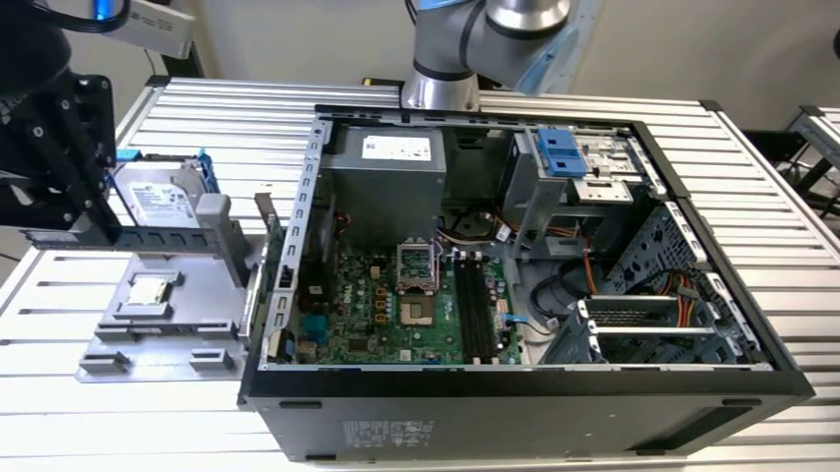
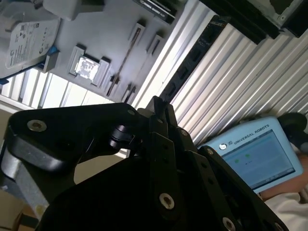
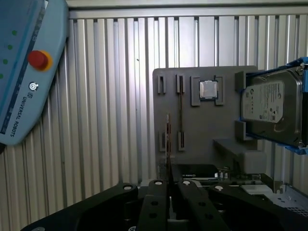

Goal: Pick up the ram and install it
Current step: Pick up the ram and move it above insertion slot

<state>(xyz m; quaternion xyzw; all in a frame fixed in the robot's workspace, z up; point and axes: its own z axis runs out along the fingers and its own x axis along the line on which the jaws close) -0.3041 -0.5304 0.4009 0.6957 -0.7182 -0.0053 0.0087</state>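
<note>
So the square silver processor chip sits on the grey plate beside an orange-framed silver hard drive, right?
No, the frame is blue. In the first wrist view the processor chip sits on the grey plate beside a blue-framed silver hard drive.

- The light-blue handheld control tablet [image 3: 29,62] carries white lettering and a small round emblem along its rim in the first wrist view, just beside a red round button [image 3: 38,59]. In the second wrist view the same lettering sits above its lit screen.
- The silver hard drive in the blue frame [image 3: 269,108] bears a white label with a logo and rows of fine dark print, too small to make out.
- The grey metal power-supply box [image 1: 388,182] bears a white label [image 1: 396,147] whose print is illegible.
- The black open computer case [image 1: 552,418] has a pale printed sticker [image 1: 388,433] on its outer wall, also illegible.
</note>
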